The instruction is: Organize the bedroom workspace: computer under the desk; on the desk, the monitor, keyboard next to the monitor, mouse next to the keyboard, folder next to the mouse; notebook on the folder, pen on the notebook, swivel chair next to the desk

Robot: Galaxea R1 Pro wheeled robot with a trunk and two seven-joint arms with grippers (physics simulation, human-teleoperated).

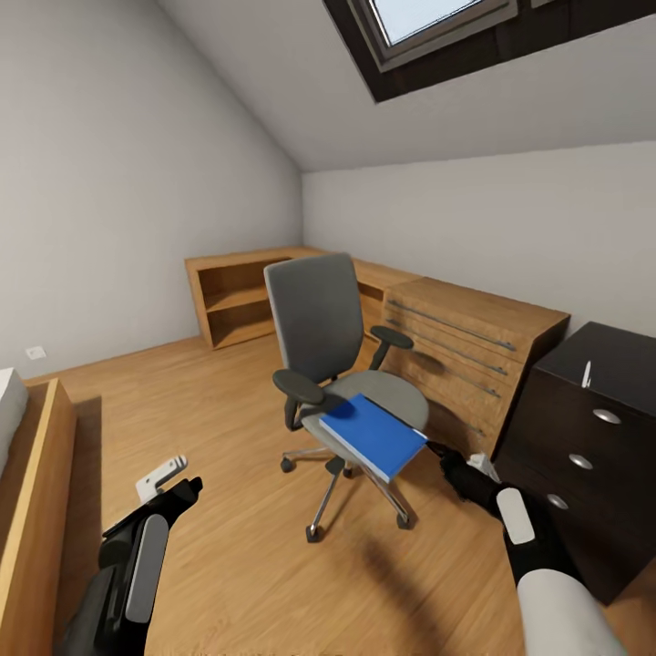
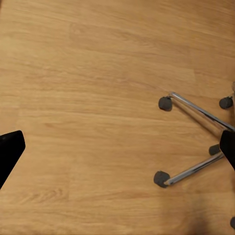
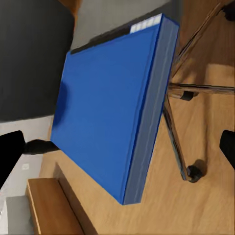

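Grey padded swivel chair (image 1: 333,364) with black armrests and chrome five-star wheeled base stands mid-room on the light wooden plank floor (image 1: 219,428), backrest toward the far corner. Flat bright blue rectangular folder (image 1: 374,435) lies on its seat, one corner overhanging the front edge toward the right arm.

Right pincer (image 1: 453,462) sits just beside that overhanging corner, near it but not touching as far as the head view shows. In the right wrist view the two black fingertips (image 3: 11,156) stand wide apart at opposite frame edges, folder (image 3: 110,105) between them ahead, chrome legs and castors beyond: pincer open, nothing held.

Left pincer (image 1: 178,483) hangs low over bare floor, well apart from the chair. Left wrist view: fingertips (image 2: 10,152) spread to the frame edges, chair's chrome legs and dark castors (image 2: 193,142) off to one side. Open, empty.

Black drawer unit of the table (image 1: 583,437), round silver knobs, is at far right; thin short white pen (image 1: 587,374) lies on its top. Light wooden dresser (image 1: 465,351) with long metal handles and a low open wooden shelf unit (image 1: 237,301) run along the back wall. Wooden bed frame (image 1: 36,510) at left edge. Skylight (image 1: 437,27) in the sloped ceiling.
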